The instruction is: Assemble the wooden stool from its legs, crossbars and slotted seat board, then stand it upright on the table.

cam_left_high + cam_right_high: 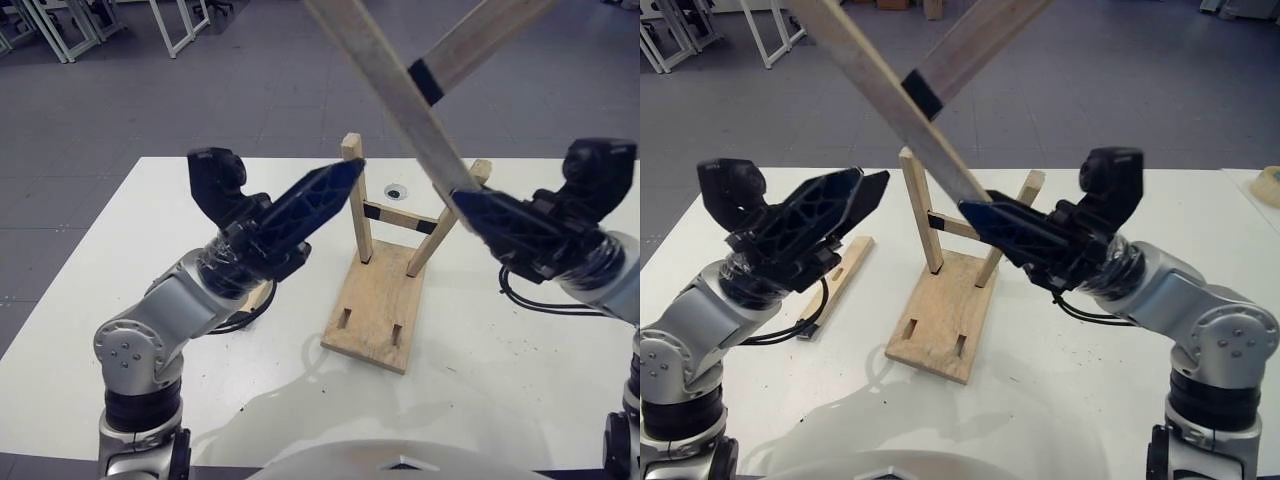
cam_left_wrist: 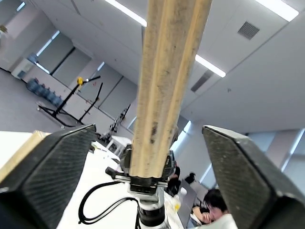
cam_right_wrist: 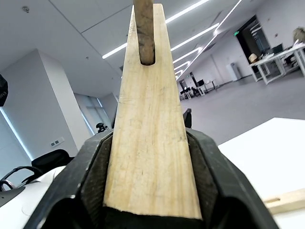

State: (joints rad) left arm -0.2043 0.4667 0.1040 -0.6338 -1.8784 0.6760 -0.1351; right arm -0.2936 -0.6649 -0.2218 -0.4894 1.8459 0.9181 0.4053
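The slotted seat board (image 1: 375, 310) lies flat on the white table (image 1: 120, 280). Two legs (image 1: 358, 205) (image 1: 442, 225) stand in it, joined by a crossbar (image 1: 400, 217) with black-taped ends. My right gripper (image 1: 465, 205) is shut on a long wooden leg (image 1: 385, 80) that slants up over the board. A bar with a black-taped end (image 1: 470, 45) meets that leg high up, sitting in its slot (image 3: 144, 38). My left gripper (image 1: 350, 175) is open, its fingers (image 2: 47, 167) apart, beside the top of the nearer upright leg and holding nothing. A loose leg (image 1: 840, 278) lies by the left arm.
A round hole (image 1: 397, 190) is set in the table behind the board. Black cables (image 1: 530, 300) trail from both wrists onto the table. There is bare table in front of the board and at the far left. The floor and desk frames lie beyond the back edge.
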